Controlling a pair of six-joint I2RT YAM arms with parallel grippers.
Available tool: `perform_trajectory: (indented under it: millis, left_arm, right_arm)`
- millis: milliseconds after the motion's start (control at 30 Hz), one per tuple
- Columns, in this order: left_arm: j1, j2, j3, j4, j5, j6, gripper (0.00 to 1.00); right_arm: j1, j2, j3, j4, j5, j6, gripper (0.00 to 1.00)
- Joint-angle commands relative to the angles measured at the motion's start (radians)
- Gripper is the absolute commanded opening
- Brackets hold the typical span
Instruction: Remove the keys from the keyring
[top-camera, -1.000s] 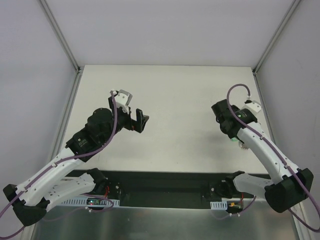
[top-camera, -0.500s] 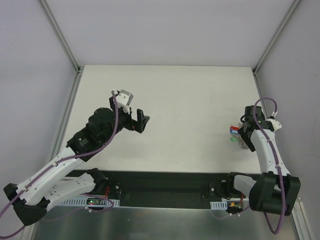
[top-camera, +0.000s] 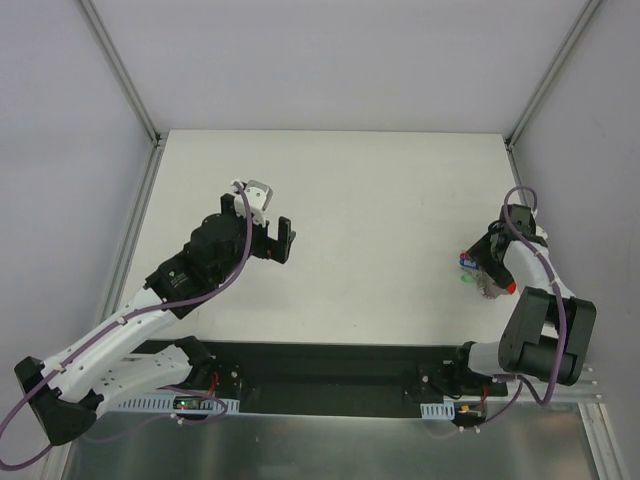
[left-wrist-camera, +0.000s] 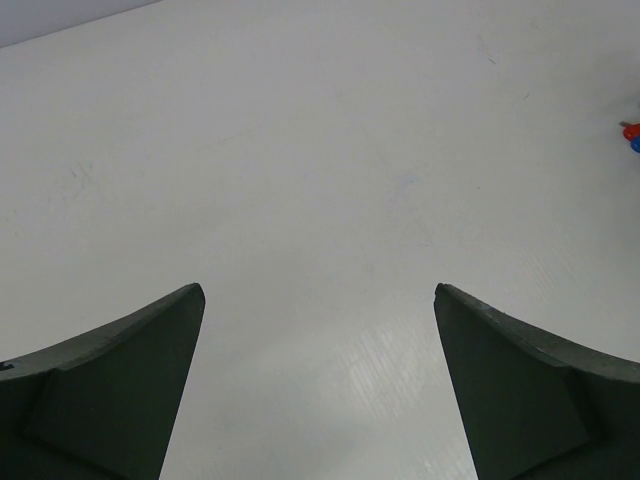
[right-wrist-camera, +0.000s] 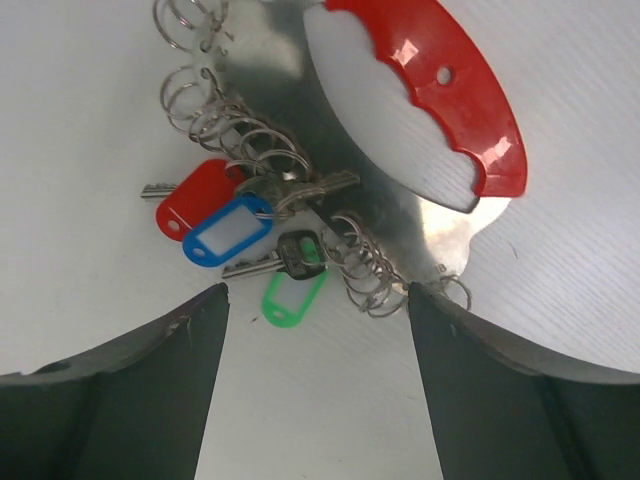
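The keys lie bunched on the table in the right wrist view: a red-headed key (right-wrist-camera: 195, 198), a blue tag (right-wrist-camera: 225, 232), and a dark-headed key (right-wrist-camera: 292, 255) with a green tag (right-wrist-camera: 290, 298). They hang on the keyring, several silvery wire rings (right-wrist-camera: 240, 130) joined to a metal piece with a red curved band (right-wrist-camera: 440, 80). My right gripper (right-wrist-camera: 318, 325) is open just short of the bunch, touching nothing. In the top view the bunch (top-camera: 466, 263) lies at the right, with the right gripper (top-camera: 484, 270) over it. My left gripper (top-camera: 284, 240) is open and empty, far to the left.
The white table (top-camera: 370, 190) is walled by metal rails (top-camera: 135, 230) at the sides, and the bunch lies near the right rail. The left wrist view shows its open fingers (left-wrist-camera: 120, 380) over bare table, with red and blue specks (left-wrist-camera: 632, 137) at the right edge.
My right arm has swung right and folded back, uncovering the bunch and bringing its gripper down over it. My left gripper has turned slightly and edged forward.
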Motion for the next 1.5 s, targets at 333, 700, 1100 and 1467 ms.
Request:
perform_trajectory:
  millis: [333, 700, 1100, 1467]
  left_arm:
    - [-0.01, -0.038, -0.01, 0.048, -0.007, 0.047, 0.99]
    - [-0.009, -0.093, -0.013, 0.047, 0.037, 0.027, 0.99]
    - [-0.009, -0.121, -0.014, 0.047, 0.057, 0.015, 0.99]
    - [-0.01, -0.121, -0.017, 0.047, 0.056, 0.015, 0.99]
  right_arm:
    - [-0.044, 0.237, 0.123, 0.094, -0.117, -0.172, 0.57]
    - [0.077, 0.206, 0.139, 0.095, -0.284, -0.267, 0.4]
    - [0.549, 0.223, 0.136, 0.16, -0.292, -0.137, 0.39]
    - [0.792, 0.151, 0.187, 0.079, -0.024, -0.091, 0.42]
